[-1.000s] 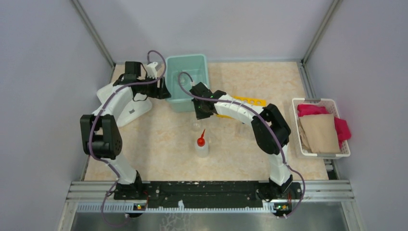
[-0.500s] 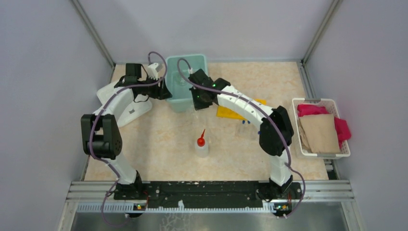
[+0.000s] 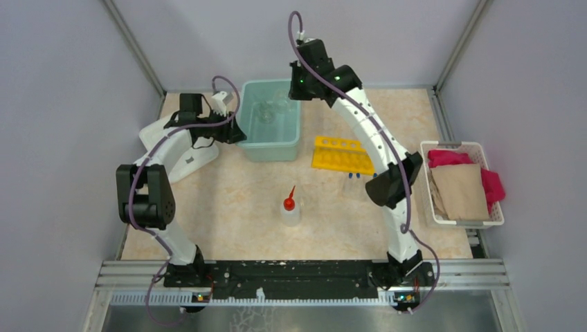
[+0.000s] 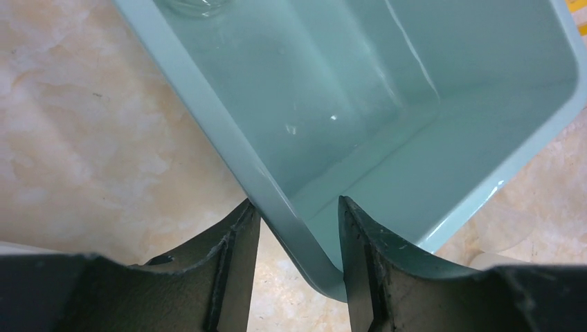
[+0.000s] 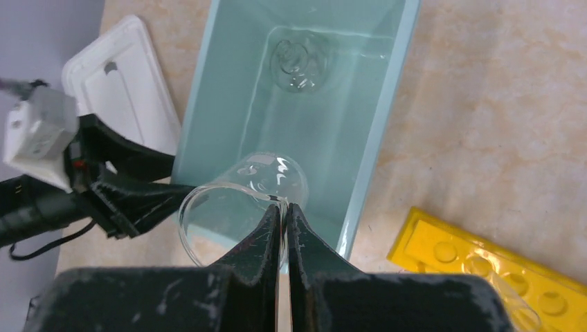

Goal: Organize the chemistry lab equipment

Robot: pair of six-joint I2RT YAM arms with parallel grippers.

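Teal plastic bin [image 3: 271, 148] sits far centre; your left gripper [image 4: 296, 206] straddles its left wall, jaws apart (a gap shows beside the inner finger). The yellow rack [image 3: 338, 153] lies just right of the bin, and the squeeze bottle [image 3: 290, 209] stands nearer you. Your right gripper [image 5: 284, 216] is pinched tight on a glass cup [image 5: 235, 200], tilted above the bin; a second cup [image 5: 299, 62] rests inside it

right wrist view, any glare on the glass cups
Right wrist view: sharp; the held cup has bright glints; the other cup, in the bin, shows only faint outlines. Left wrist view: small glare spots on the bin's floor.
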